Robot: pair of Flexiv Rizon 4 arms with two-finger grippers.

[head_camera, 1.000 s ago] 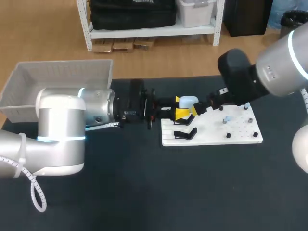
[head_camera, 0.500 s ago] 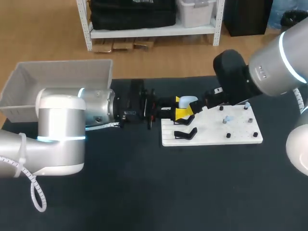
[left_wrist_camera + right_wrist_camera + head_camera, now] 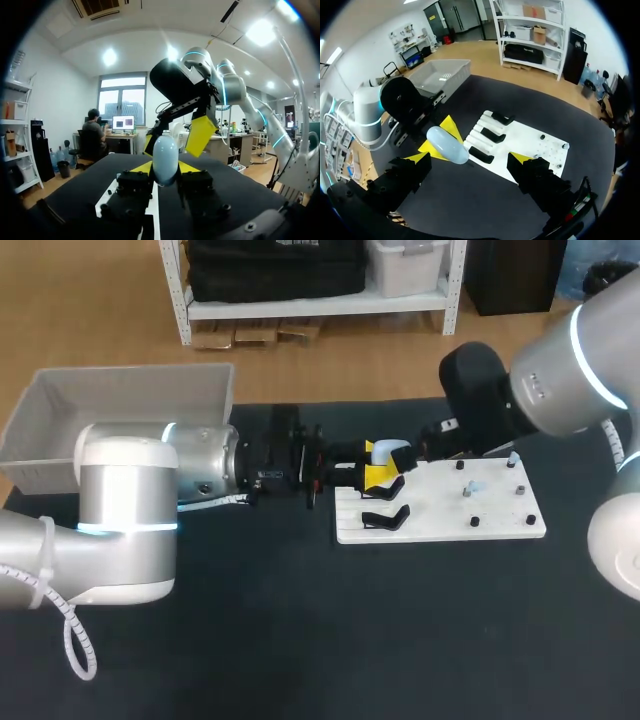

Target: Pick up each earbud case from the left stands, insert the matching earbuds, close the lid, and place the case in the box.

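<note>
While the left pincer (image 3: 378, 462) clamps it from two opposite sides with its yellow tips, the pale blue, egg-shaped earbud case (image 3: 392, 450) hangs in the air above the left end of a flat white rectangular board (image 3: 500, 522). The left wrist view shows the case (image 3: 165, 157) standing on end between that pincer's fingers, its shell one smooth oval. The right pincer (image 3: 469, 158) faces it from the other side with its fingers spread wide, closed on nothing. In the right wrist view the case (image 3: 447, 145) sits ahead of this pincer, nearer one finger than the other and touching neither.

Below the case, three black curved stands (image 3: 495, 135) sit in a row on the left end of the board. Small dark pegs (image 3: 475, 523) dot the board's right end; a few pale bits among them are too small to make out. The board lies flat on the black tabletop (image 3: 300, 620). A pale grey plastic bin (image 3: 120, 390) sits at the far left corner of the tabletop, behind the left arm and well apart from the case.
</note>
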